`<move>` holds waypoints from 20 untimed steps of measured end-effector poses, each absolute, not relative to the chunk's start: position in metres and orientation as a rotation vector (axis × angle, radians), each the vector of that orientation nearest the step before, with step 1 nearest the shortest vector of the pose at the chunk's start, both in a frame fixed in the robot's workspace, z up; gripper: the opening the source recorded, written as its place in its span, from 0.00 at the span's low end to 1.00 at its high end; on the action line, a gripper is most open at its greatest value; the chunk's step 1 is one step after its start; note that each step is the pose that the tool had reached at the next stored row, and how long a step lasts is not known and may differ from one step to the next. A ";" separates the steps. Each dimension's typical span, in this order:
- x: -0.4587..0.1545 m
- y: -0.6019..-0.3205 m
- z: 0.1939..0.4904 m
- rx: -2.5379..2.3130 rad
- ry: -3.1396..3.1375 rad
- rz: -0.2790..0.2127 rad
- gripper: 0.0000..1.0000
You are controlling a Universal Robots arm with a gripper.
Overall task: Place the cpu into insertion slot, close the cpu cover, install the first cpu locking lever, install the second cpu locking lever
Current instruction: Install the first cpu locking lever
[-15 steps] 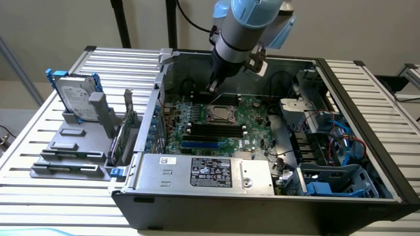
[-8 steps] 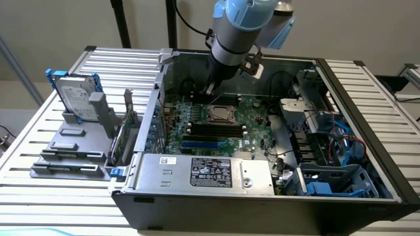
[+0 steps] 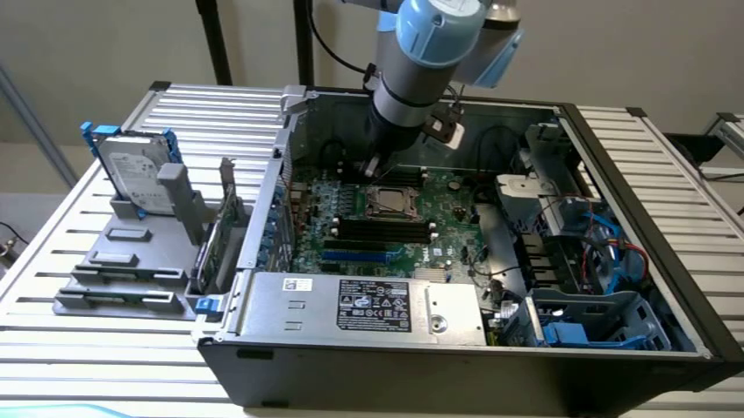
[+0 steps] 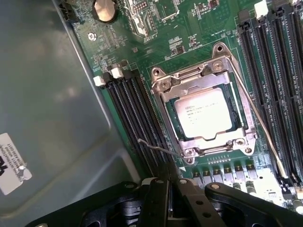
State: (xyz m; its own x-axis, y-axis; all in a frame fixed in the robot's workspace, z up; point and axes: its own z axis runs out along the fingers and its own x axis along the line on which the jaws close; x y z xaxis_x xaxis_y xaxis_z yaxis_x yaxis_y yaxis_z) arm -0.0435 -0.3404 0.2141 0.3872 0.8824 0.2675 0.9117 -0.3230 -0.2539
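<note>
1. An open computer case (image 3: 465, 374) lies on its side on a slatted metal table (image 3: 674, 148), with its green motherboard (image 3: 454, 235) facing up.
2. The robot arm (image 3: 419, 61) reaches down into the case from above. The gripper (image 3: 375, 167) hangs close over the board, at the far edge of the processor socket.
3. In the wrist view, the gripper (image 4: 168, 182) has its two black fingers (image 4: 154, 198) pressed together, with nothing visible between them.
4. The cpu (image 4: 203, 113), a square chip with a dull silver top, sits flat inside the socket. In the exterior view, the cpu (image 3: 391, 202) is near the middle of the board, just beside the gripper.
5. The cpu cover (image 4: 163, 101), a silvery metal frame with a square window, lies flat over the chip's edges. The chip's top shows through the window.
6. A thin wire lever (image 4: 156, 147) sticks out from the socket corner nearest the fingertips and reaches across the black memory slots (image 4: 132, 109). It does not touch the fingers.
7. A second wire lever (image 4: 258, 123) runs along the opposite side of the socket and angles outward over more slots. The first lever is not latched.
8. On the exterior view's left, a hard drive (image 3: 131, 170) stands upright in a grey holder (image 3: 128, 252) on the table. A labelled power supply (image 3: 372, 305) fills the near end of the case.
</note>
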 end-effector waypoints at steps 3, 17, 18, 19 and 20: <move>-0.044 -0.340 0.209 -2.295 -1.558 -0.110 0.11; -0.042 -0.330 0.199 -2.327 -1.572 -0.076 0.11; -0.042 -0.330 0.199 -2.328 -1.571 -0.074 0.11; -0.041 -0.330 0.199 -2.328 -1.571 -0.072 0.11; -0.040 -0.330 0.199 -2.329 -1.570 -0.071 0.11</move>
